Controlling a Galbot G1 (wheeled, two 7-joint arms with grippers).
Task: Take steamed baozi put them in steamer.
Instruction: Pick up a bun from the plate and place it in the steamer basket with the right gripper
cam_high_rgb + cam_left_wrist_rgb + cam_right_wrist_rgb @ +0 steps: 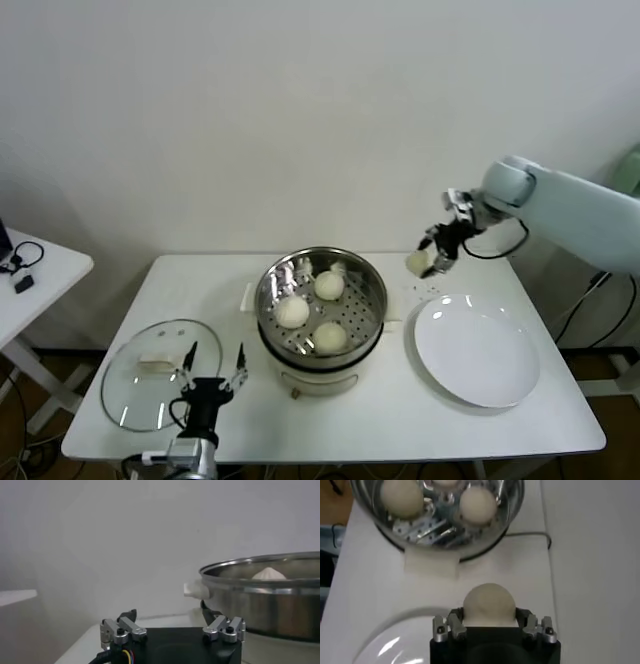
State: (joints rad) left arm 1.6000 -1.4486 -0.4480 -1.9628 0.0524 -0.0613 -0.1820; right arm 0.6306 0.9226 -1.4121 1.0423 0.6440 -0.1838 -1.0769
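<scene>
Cream baozi (489, 605) clamped in right tool (434, 262), base hidden; left tool (213, 365) spread, idle beside steamer (320, 345).

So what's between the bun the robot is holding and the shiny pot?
Only bare white table lies between the cream-white bun in the right gripper and the shiny steel steamer pot, in the right wrist view.

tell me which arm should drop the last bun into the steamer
Right. The right gripper is already shut on the last baozi, raised beside the steamer above the plate. The left gripper sits empty, jaws open, by the glass lid.
</scene>
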